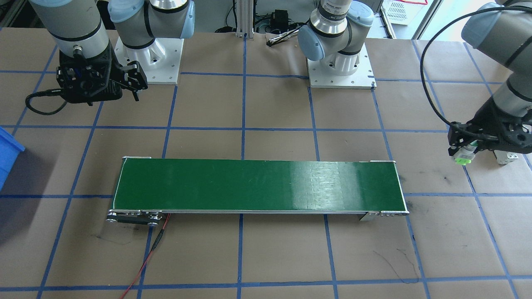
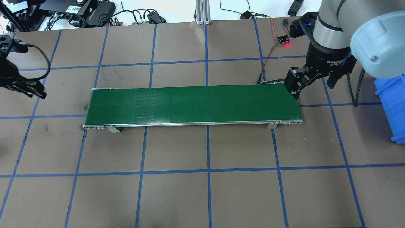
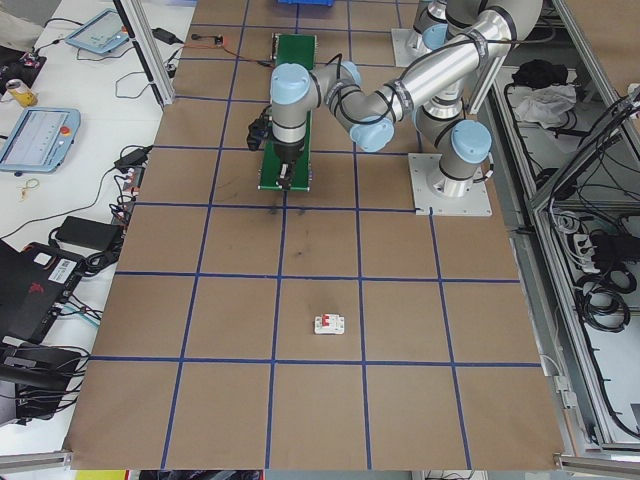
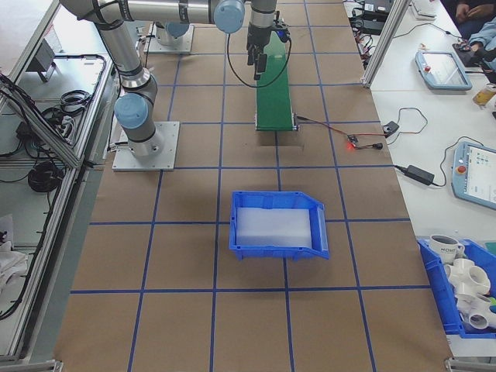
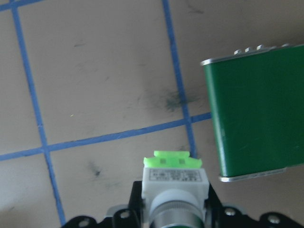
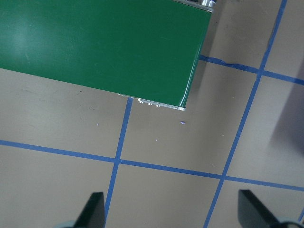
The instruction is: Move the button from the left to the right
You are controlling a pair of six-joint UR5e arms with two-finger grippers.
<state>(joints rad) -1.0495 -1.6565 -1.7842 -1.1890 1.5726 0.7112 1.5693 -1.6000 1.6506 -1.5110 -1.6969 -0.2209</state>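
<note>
The conveyor belt (image 2: 193, 104) lies across the middle of the table (image 2: 202, 190). Off its left end, the left gripper (image 1: 465, 155) holds the button (image 1: 462, 158) above the table, with a circuit breaker (image 1: 506, 157) just behind it. The right gripper (image 2: 311, 84) hangs over the belt's right end (fingers spread). A bin (image 2: 392, 107) sits further right.

Six views: four fixed, two wrist-mounted.
The front-facing and overhead cameras look steeply down from opposite long sides of the table; both take in the whole green conveyor belt (image 1: 257, 185). The two end cameras look along the table from farther off, the belt far from each. Each wrist camera looks down at close range on one belt end.
</note>
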